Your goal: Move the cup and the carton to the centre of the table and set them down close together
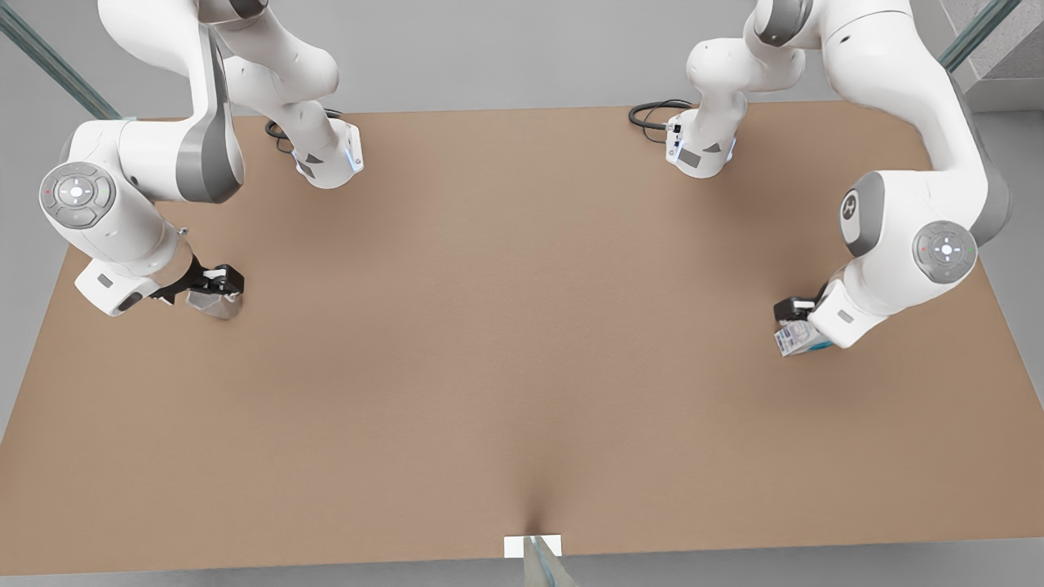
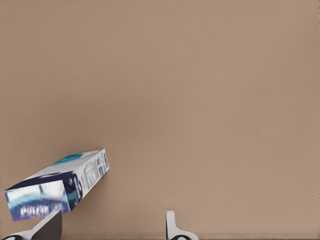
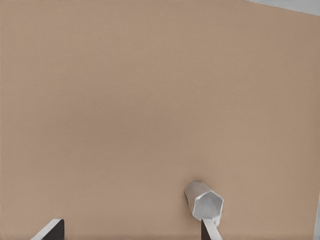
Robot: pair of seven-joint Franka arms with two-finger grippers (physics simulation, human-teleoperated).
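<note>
Table [image 1: 522,342]: plain matte brown, unmarked, with soft darker shading beneath the arms. Cup [image 3: 204,201]: pale silvery white, glossy and faceted, with a grey interior. Carton [image 2: 62,185]: white and dark blue print, white lettering on a blue end panel, teal band on its upper face. Arms: glossy white shells with grey joint sections and round grey caps. Left gripper [image 1: 795,314] and right gripper [image 1: 214,284]: black. Cables [image 1: 652,114] at the arm bases: black. Surrounding floor: light grey.
</note>
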